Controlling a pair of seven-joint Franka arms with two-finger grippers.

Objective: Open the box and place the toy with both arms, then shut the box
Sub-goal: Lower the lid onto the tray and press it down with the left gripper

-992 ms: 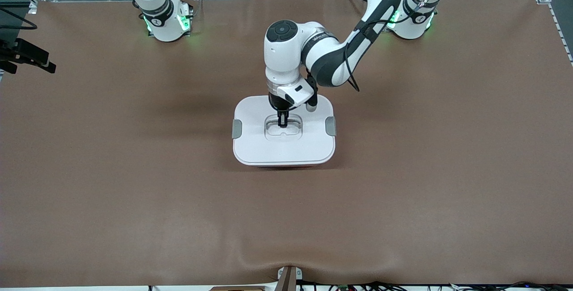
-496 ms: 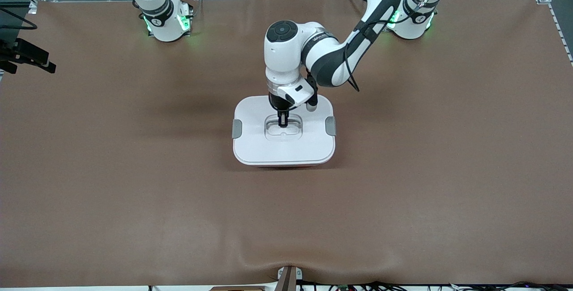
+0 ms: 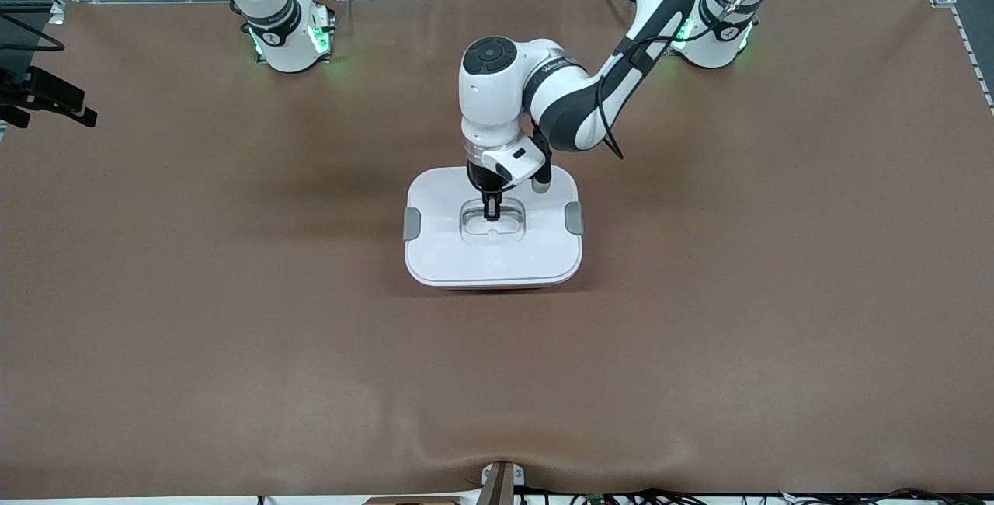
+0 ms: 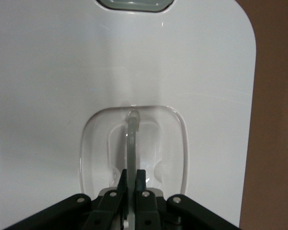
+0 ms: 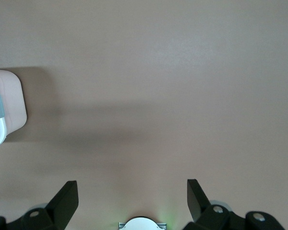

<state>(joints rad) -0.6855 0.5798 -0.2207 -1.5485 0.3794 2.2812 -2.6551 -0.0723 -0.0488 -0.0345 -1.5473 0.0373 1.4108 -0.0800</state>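
The box (image 3: 446,245) stands in the middle of the table with its white lid (image 4: 53,72) on, a grey clip (image 3: 411,223) at each end. The left arm reaches down over it. My left gripper (image 3: 491,214) is shut on the clear handle (image 4: 131,139) in the lid's recessed centre, a fingertip on each side of the thin bar (image 4: 132,173). My right gripper (image 5: 133,184) is open over bare table by its arm's base, with nothing between its fingers. Its wrist view catches one end of the box's pink tub (image 5: 12,98). The toy is out of view.
The brown mat (image 3: 233,318) covers the table. The right arm's base (image 3: 291,35) and the left arm's base (image 3: 714,39) stand along the table's edge farthest from the front camera. My black right gripper juts in at the right arm's end.
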